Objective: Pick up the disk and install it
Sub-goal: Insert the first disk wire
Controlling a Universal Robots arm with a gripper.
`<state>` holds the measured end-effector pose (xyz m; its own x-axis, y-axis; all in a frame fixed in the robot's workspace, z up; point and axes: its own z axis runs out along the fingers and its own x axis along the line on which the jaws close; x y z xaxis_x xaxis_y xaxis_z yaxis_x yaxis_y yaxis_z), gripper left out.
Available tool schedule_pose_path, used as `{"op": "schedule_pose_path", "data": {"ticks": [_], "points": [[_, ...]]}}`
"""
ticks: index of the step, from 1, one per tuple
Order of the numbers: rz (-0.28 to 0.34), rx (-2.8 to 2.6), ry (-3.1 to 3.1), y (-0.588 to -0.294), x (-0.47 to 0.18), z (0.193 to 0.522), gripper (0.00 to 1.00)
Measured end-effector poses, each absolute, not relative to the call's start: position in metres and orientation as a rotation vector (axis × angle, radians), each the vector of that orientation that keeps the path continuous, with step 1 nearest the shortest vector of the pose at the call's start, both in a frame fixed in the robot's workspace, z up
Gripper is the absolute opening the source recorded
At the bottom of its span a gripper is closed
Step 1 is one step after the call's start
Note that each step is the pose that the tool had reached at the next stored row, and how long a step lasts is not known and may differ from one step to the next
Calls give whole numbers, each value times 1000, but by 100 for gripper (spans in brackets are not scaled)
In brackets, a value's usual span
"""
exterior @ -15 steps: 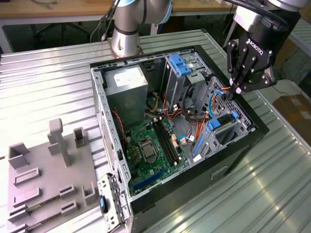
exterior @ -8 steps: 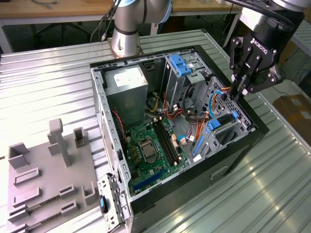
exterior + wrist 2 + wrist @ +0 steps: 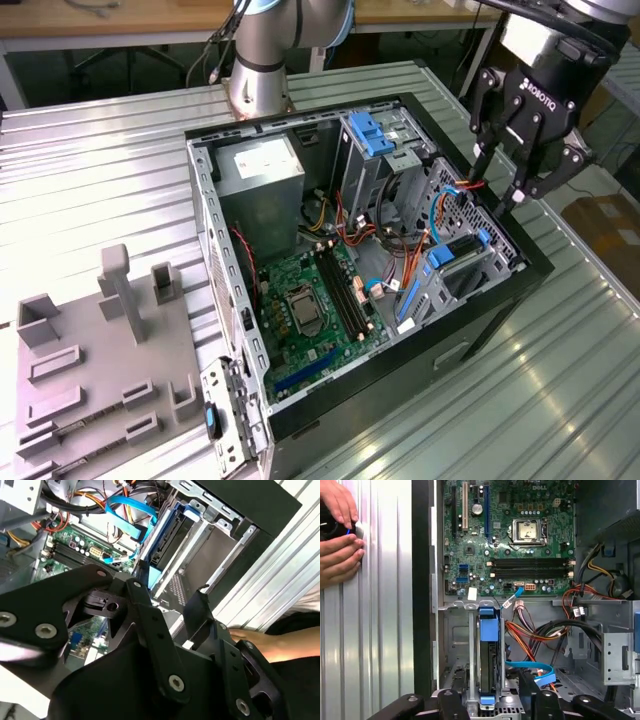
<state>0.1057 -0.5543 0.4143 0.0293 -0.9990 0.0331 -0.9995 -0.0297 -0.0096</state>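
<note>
The black metal gripper (image 3: 497,180) hangs over the right-hand edge of the open computer case (image 3: 530,268), its 2 jointed fingers spread well apart with nothing between them. The disk (image 3: 447,256) stands on edge in the grey sheet-metal drive cage (image 3: 455,645) just beneath, apart from the fingertips. In the exterior view it is a thin dark slab with blue plastic rails. That view also takes in the ribbed, shiny metal table (image 3: 100,170), the green motherboard (image 3: 310,300) lying flat in the case, the boxy grey power-supply box (image 3: 260,175) with its white sticker, a blue plastic bracket (image 3: 370,130) on the upper bays, and a matte grey fixture (image 3: 90,390) of blocks and slots on the exterior view's left. The first wrist view looks straight down on the disk's narrow edge, capped in blue at each end, with a flat blue cable (image 3: 535,667) curling beside it. It also brings in a person's 2 hands (image 3: 339,555) on the table beside the case, pinching a small dark object (image 3: 329,530). The second wrist view shows the bolted, angular fingers (image 3: 142,600) close up, with the blue rail slanting beyond them and part of a hand (image 3: 250,642) past the case wall.
</note>
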Motion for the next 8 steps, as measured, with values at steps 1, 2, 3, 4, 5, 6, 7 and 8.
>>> {"op": "schedule_pose_path", "data": {"ticks": [1, 2, 3, 4, 5, 6, 7, 8], "points": [[48, 2274, -2144, -554, 106, 414, 55], [48, 2314, -2102, -554, 106, 414, 55], [49, 2363, -2048, -554, 106, 414, 55], [49, 2387, -2020, -554, 106, 414, 55], [50, 2432, -1967, -554, 106, 414, 55], [50, 2457, -1936, -554, 106, 414, 55], [50, 2474, -1915, -554, 106, 414, 55], [50, 2509, -1870, -554, 106, 414, 55]]}}
